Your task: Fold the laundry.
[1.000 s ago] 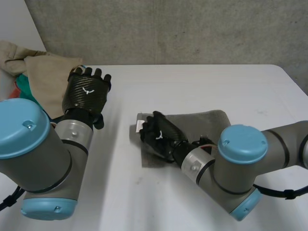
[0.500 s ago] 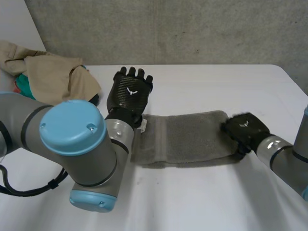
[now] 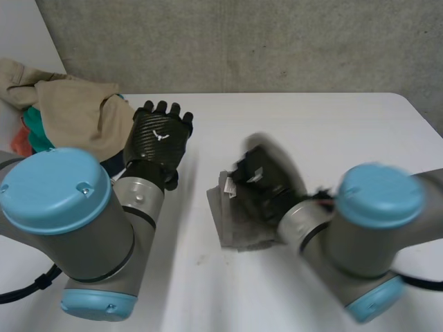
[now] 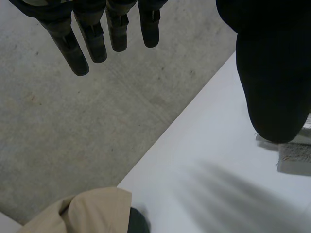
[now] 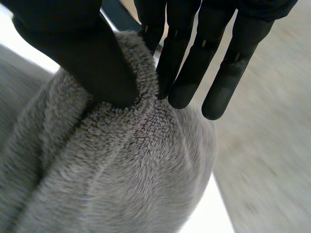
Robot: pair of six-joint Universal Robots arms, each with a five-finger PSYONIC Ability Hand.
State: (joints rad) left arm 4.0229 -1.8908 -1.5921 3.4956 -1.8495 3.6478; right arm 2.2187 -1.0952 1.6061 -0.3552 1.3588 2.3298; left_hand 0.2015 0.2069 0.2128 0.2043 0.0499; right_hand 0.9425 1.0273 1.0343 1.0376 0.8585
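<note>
- Your right hand [image 3: 257,188] has swept across from the far right end of the grey towel [image 3: 234,228] to its left part, and it has brought that end along. The towel lay stretched out long half a second ago; now it sits bunched short near the middle of the white table [image 3: 332,131].
- Your left hand [image 3: 160,135] has backed off the towel's left edge and stands apart from it, back of the hand up, closer to the laundry pile.
- In the right wrist view the thumb [image 5: 87,58] is pressed down on a terry fold with the fingers [image 5: 187,73] on the other side, so the towel is nipped between them.
- In the left wrist view the fingers [image 4: 80,41] are straight and spread, holding nothing, and a corner of the towel shows just past the thumb.
- The tabletop is plain and matte around the towel.
- A grey concrete wall [image 3: 242,41] stands behind the table's far edge, with a faint vertical seam in it.
- A beige cloth [image 3: 69,111] is heaped at the far left corner, with teal and red fabric peeking out beneath it.
</note>
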